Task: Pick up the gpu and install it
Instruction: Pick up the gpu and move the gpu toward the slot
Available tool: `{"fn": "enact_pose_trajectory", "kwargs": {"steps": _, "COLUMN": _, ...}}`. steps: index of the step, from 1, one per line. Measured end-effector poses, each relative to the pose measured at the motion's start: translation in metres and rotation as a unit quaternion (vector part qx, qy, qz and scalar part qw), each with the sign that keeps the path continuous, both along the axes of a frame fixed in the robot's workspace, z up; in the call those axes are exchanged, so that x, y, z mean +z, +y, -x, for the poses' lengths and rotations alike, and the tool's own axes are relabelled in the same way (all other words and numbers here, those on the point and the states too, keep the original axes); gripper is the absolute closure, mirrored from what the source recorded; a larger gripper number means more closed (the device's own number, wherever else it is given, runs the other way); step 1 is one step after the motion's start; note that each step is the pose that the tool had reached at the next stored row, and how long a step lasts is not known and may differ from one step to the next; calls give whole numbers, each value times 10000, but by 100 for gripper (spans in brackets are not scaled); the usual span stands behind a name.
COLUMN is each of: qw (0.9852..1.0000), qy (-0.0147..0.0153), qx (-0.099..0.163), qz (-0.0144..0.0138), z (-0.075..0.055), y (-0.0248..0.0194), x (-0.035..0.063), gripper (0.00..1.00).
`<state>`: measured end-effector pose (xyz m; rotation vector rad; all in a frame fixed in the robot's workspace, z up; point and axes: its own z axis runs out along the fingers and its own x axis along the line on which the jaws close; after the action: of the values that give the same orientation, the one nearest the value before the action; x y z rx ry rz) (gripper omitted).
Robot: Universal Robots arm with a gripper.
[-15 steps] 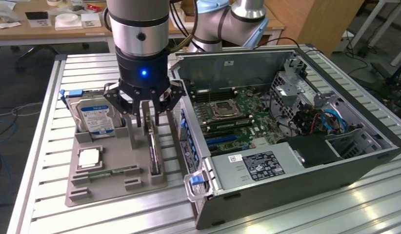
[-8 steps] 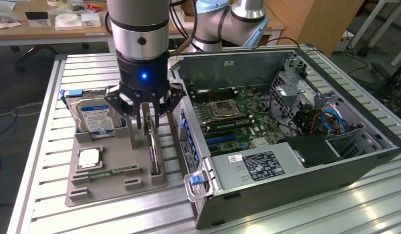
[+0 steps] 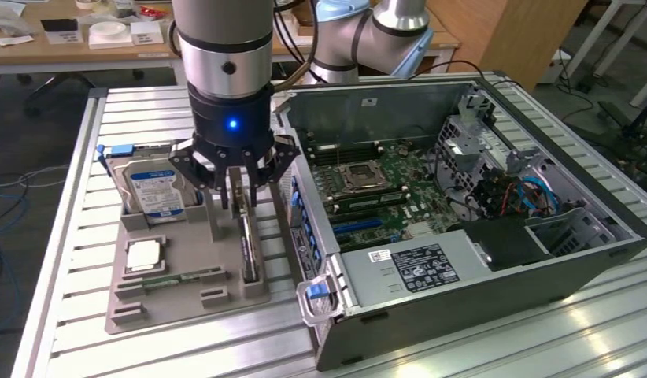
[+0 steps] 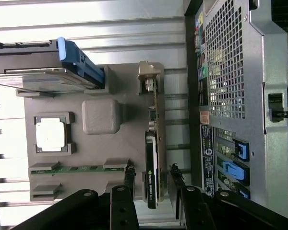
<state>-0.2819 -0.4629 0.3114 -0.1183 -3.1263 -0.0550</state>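
Bright overhead light, glare on table [image 3: 575,331]

Tool [image 3: 239,201] part open over gpu [image 3: 248,244], which stands on edge in tray [image 3: 187,295]; slim gaps either side of card. Hemmed by hard drive [image 3: 153,189] on exterior view's left and computer case [image 3: 429,272] wall on exterior view's right. Open room over tray's low parts and bare worktop [image 3: 61,315], lower left of frame. Case open on top.

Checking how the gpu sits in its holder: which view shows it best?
The wrist view: the gpu stands on edge, its full length visible. The exterior view shows just its lower part under the gripper.
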Motion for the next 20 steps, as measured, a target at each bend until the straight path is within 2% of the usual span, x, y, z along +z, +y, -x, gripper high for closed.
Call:
{"fn": "enact_pose_trajectory", "kwargs": {"steps": 6, "qw": 10000, "qy": 1, "qx": 0, "qz": 1, "z": 0, "y": 0, "x": -57, "gripper": 58}}
{"fn": "enact_pose_trajectory", "kwargs": {"steps": 16, "qw": 10000, "qy": 1, "qx": 0, "qz": 0, "z": -10, "y": 0, "x": -74, "gripper": 58}}
{"fn": "enact_pose_trajectory", "kwargs": {"steps": 20, "qw": 10000, "qy": 1, "qx": 0, "qz": 1, "z": -12, "y": 0, "x": -131, "gripper": 58}}
